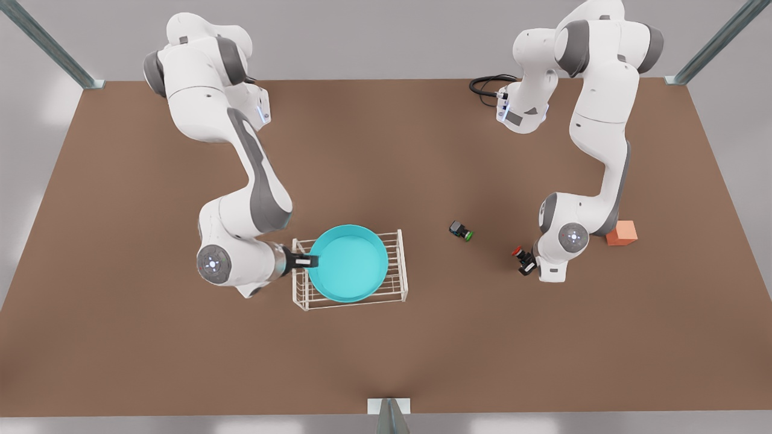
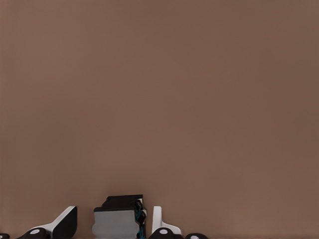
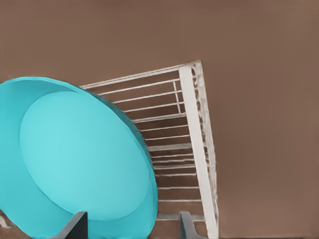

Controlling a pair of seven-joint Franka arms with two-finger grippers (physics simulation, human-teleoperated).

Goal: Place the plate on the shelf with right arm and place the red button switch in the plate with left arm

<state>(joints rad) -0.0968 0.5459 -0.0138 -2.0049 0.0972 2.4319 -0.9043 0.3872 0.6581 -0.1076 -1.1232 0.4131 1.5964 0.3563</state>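
The right gripper (image 1: 309, 261) is open around the rim of the turquoise plate (image 1: 348, 263) at the edge nearest its wrist, its two fingers apart on either side of the raised lip, with the dish lying over the bars of the white wire shelf (image 1: 395, 286) just beyond the fingertips; the right wrist view shows the plate (image 3: 75, 159) slightly tilted over the shelf (image 3: 192, 144), so whether it rests fully on the bars cannot be told. Rigid and smooth, the plate looks likely to slip under a one-sided hold, and the rim seems the only thin edge that a two-finger gripper can take. Across the brown surface (image 1: 422, 361), well apart from the shelf, the left gripper (image 1: 527, 263) is down at the red button switch (image 1: 520, 254), its fingers apart on either side of the black body, as the left wrist view shows the switch (image 2: 119, 219) between the fingers (image 2: 62, 222); whether the pads touch it cannot be told. Small, light and hard, the switch is best taken across the flat sides of its body, not by the round cap. Farther from that gripper lie a green-capped switch (image 1: 461, 230), toward the shelf, and an orange cube (image 1: 622, 233) behind the arm.
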